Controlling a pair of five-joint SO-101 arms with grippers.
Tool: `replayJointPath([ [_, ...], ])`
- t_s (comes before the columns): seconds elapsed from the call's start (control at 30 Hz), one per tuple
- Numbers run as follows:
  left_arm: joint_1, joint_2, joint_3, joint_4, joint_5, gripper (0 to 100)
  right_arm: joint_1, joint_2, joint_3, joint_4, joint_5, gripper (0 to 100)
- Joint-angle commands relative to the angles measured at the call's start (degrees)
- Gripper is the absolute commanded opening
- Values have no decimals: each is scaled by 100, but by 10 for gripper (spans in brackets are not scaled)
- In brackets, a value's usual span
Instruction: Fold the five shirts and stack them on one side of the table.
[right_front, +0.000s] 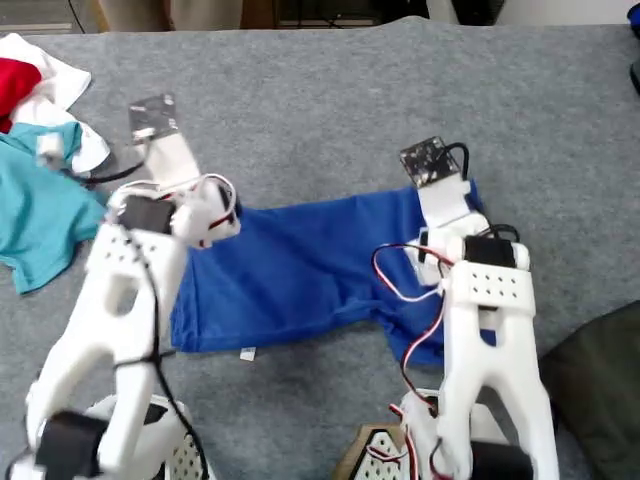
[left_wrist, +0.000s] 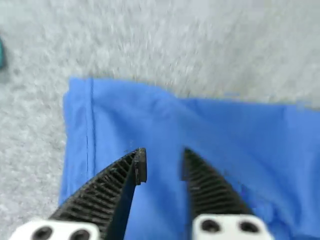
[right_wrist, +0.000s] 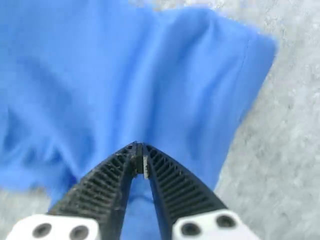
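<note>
A blue shirt lies spread across the middle of the grey table, partly folded into a wide band. My left gripper hovers open just above the blue shirt, close to its stitched hem at the left end, with nothing between its fingers. The left arm stands at that end in the high view. My right gripper is shut, its tips pressed together over the blue shirt near the right end. The right arm covers part of the cloth there.
A teal shirt lies crumpled at the left edge, with a red shirt and a white shirt bunched behind it. A dark garment sits at the near right corner. Bare grey table stretches along the back.
</note>
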Motion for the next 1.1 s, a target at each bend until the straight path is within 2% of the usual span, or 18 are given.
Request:
replayJointPath([
  [0.0, 53, 963, -334, -62, -237, 18, 84, 549, -374, -659, -246, 6],
  [0.33, -158, 2774, -1459, 290, -149, 19, 110, 2765, -1912, -835, -826, 6],
  [0.63, -888, 4567, -2699, -255, -193, 19, 286, 4901, -3916, -826, -826, 6],
  [0.8, -958, 5358, -4053, 387, -185, 19, 470, 5851, -5095, -651, -826, 6],
  [1.07, -949, 6334, -6207, 1468, -185, 19, 479, 6624, -7363, 598, -1020, 6],
])
